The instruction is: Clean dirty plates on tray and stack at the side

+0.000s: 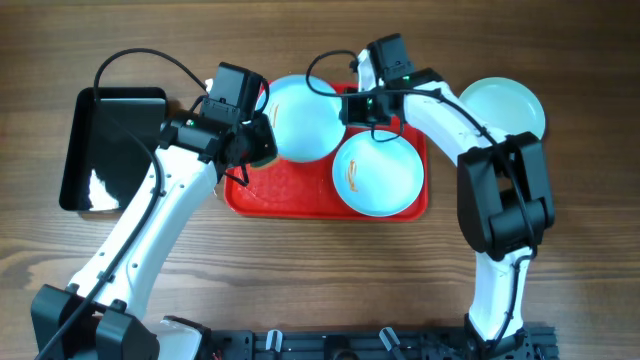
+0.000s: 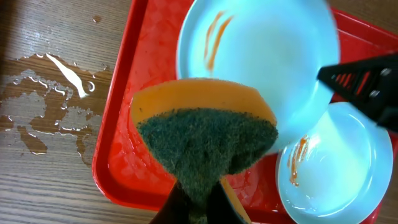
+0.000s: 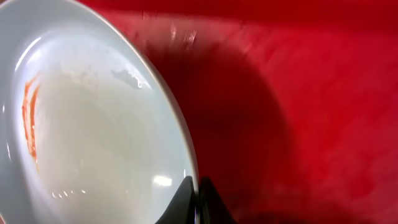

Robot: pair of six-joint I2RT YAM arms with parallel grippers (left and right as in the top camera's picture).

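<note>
Currently, your right gripper (image 3: pixel 197 190) is clamped thin on the rim of one plate (image 1: pixel 300 118), raised over the tray's (image 1: pixel 270 198) far-left part, an orange smear (image 2: pixel 213 37) showing on its face. Your left gripper (image 2: pixel 199 200) pinches a sponge (image 2: pixel 205 134) just beside it, at the tray's left edge. Judgement: the plate is stiff, light, wet and slick; a rim pinch may slip under scrubbing, so press lightly. A second plate (image 1: pixel 378 172) lies on the tray's right half; a third plate (image 1: pixel 503 108) sits off the tray's right side.
</note>
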